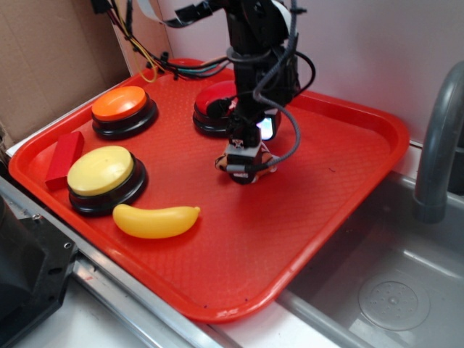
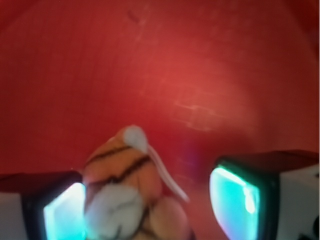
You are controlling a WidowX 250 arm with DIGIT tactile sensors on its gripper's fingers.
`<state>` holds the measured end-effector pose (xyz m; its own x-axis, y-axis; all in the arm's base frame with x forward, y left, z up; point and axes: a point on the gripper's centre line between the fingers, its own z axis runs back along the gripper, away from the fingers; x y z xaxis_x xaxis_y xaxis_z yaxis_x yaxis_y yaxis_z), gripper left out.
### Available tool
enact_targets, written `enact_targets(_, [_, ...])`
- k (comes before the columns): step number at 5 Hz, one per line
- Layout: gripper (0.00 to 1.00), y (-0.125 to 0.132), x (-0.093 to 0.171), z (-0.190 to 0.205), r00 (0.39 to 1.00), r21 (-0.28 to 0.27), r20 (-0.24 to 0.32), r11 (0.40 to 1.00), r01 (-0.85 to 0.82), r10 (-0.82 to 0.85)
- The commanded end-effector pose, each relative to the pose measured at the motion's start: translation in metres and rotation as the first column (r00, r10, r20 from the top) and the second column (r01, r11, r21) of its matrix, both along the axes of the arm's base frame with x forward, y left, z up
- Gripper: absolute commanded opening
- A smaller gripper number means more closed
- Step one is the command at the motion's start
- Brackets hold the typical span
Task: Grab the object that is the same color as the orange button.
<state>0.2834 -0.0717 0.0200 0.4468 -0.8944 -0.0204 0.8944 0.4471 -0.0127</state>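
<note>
The small plush tiger (image 1: 269,164), orange with black stripes, lies on the red tray (image 1: 312,217) near its middle, mostly hidden under my gripper (image 1: 245,171). In the wrist view the tiger (image 2: 125,175) sits between my fingers, against the left pad (image 2: 62,212), with a gap to the right pad (image 2: 235,202). My gripper (image 2: 150,207) is open, low around the tiger. The orange button (image 1: 123,104) stands at the tray's far left.
A red-topped button (image 1: 216,99) stands just behind the gripper. A yellow-topped button (image 1: 101,171), a yellow banana (image 1: 156,221) and a red block (image 1: 64,157) lie at the left front. A metal sink (image 1: 391,290) with a grey faucet (image 1: 438,145) lies to the right.
</note>
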Motion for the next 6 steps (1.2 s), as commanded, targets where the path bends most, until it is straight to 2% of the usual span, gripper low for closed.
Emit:
enact_targets(1, [0.23,-0.002,-0.003,-0.008,0.996,0.017,-0.004,0.996,0.087,-0.087])
enact_targets(2, [0.0,-0.001,-0.003,-0.004,0.997,0.014,0.0,0.997,0.082,-0.082])
enact_targets(3, [0.0,0.003,-0.003,0.014,1.0,0.025,-0.003,1.0,0.001,-0.001])
enact_targets(4, [0.0,0.006,-0.004,0.056,0.984,0.031,-0.004,0.983,-0.18,0.18])
enact_targets(5, [0.0,0.015,-0.006,0.101,0.906,0.011,-0.076,0.909,-0.418,0.417])
enact_targets(6, [0.0,0.036,-0.01,0.137,0.773,-0.019,-0.118,0.776,-0.63,0.624])
